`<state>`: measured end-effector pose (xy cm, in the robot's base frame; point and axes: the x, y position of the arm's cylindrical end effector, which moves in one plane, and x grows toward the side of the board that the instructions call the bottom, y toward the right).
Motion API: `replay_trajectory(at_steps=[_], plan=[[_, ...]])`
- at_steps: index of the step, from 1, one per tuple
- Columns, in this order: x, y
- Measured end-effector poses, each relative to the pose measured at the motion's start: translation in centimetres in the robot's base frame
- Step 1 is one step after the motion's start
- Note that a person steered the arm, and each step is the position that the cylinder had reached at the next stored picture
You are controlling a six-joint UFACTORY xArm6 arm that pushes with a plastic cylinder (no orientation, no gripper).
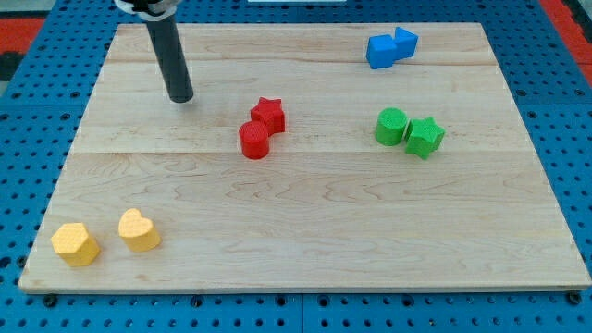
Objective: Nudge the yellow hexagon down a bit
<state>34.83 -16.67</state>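
— Eight blocks lie on the wooden board (305, 231), in four pairs. Where is the yellow hexagon (75, 243)?

— Take the red cylinder (254, 141) near the middle as the mark. The yellow hexagon sits far toward the view's bottom left of it, close to the board's corner, with a yellow heart (139, 230) just beside it on the view's right, apart from it.

— And the rest?

— A red star (269, 115) touches the red cylinder at its upper right. A green cylinder (390, 126) and green star (425, 137) sit to the view's right of it; two blue blocks (389, 48) lie toward the top right, shapes unclear.

— Your tip?

— My tip (180, 97) rests on the board, up and left of the red cylinder, well apart from the yellow hexagon. It is a plain rod, so it has no fingers to open or close.
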Motion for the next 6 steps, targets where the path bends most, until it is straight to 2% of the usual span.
replay_trajectory(at_steps=[2, 4, 5, 6], plan=[[0.0, -3.7], [10.3, -3.6], [10.2, -3.2], [12.9, -11.2]])
